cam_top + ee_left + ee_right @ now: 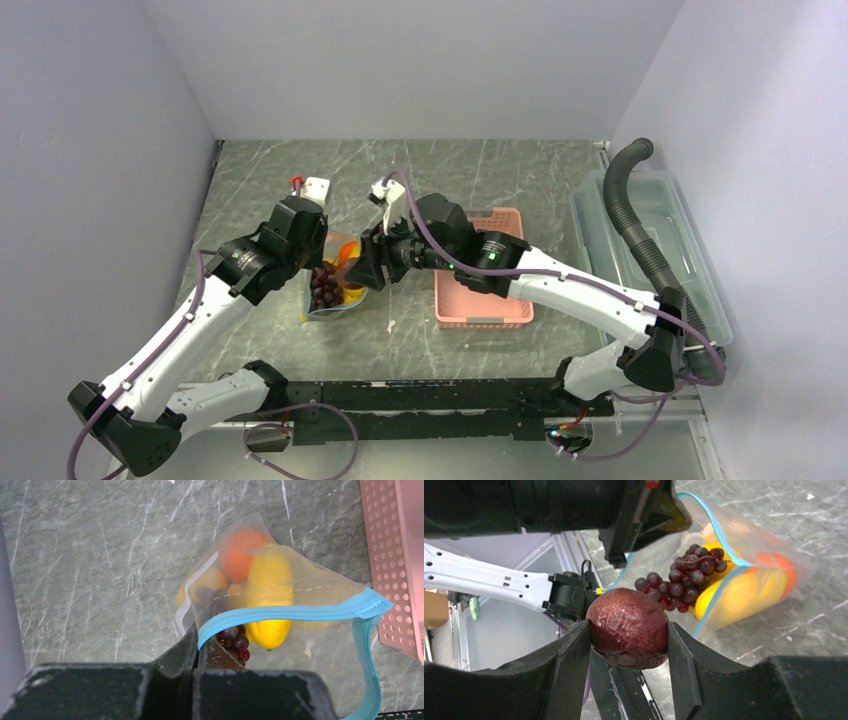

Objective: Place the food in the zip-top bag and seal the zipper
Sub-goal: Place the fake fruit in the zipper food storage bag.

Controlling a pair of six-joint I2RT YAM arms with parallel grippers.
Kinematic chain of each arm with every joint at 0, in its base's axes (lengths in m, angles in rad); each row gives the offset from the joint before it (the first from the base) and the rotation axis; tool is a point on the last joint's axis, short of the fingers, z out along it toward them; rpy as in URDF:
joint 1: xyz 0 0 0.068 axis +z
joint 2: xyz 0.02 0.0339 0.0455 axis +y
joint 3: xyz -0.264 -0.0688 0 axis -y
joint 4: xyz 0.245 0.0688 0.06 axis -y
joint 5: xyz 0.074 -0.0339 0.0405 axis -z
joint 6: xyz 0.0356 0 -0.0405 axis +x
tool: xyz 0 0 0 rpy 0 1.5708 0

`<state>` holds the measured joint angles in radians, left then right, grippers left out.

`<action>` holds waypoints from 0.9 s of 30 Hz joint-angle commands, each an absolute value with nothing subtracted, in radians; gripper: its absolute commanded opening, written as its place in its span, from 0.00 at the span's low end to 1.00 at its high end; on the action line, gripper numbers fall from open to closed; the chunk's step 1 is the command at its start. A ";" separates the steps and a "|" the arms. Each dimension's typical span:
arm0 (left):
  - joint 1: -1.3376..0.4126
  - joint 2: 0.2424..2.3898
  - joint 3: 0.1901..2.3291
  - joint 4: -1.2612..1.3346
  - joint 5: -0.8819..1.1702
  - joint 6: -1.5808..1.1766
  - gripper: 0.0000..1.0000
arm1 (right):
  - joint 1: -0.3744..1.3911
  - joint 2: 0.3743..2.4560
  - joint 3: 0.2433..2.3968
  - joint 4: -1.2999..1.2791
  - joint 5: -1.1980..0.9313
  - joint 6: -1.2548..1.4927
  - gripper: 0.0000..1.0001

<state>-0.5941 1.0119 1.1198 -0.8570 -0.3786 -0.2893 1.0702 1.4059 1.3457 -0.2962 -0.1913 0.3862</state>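
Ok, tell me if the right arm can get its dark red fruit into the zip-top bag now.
Probably yes: the left hand pinches the zipper, holding the zip-top bag open toward the right hand and its dark red fruit. The grapes crowd the mouth; it may be tight.

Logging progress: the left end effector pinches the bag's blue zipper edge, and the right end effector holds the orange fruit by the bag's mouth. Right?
Not quite: the right wrist view shows the right end effector holding a dark red wrinkled fruit; the orange fruit already lies inside the bag. The left end effector does pinch the zipper edge.
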 commanded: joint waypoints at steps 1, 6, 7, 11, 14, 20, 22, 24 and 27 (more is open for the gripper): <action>-0.591 1.005 1.124 -0.810 -0.377 -0.275 0.00 | 1.100 1.438 1.433 -0.255 -0.164 0.360 0.33; -0.591 1.005 1.123 -0.811 -0.377 -0.275 0.00 | 1.118 1.489 1.462 -0.265 -0.159 0.346 0.33; -0.591 1.005 1.124 -0.811 -0.378 -0.275 0.00 | 1.120 1.500 1.464 -0.267 -0.157 0.344 0.33; -0.591 1.004 1.124 -0.811 -0.379 -0.275 0.00 | 1.124 1.532 1.476 -0.278 -0.139 0.332 0.33; -0.591 1.006 1.124 -0.811 -0.378 -0.275 0.00 | 1.126 1.553 1.475 -0.272 -0.123 0.323 0.33; -0.589 1.005 1.124 -0.810 -0.380 -0.275 0.00 | 1.126 1.605 1.487 -0.277 -0.030 0.328 0.33; -0.589 1.006 1.124 -0.810 -0.378 -0.275 0.00 | 1.126 1.619 1.494 -0.275 0.010 0.338 0.33; -0.589 1.007 1.124 -0.811 -0.378 -0.275 0.00 | 1.126 1.638 1.509 -0.283 0.060 0.347 0.34; -0.588 1.006 1.124 -0.810 -0.377 -0.275 0.00 | 1.126 1.668 1.540 -0.300 0.121 0.361 0.34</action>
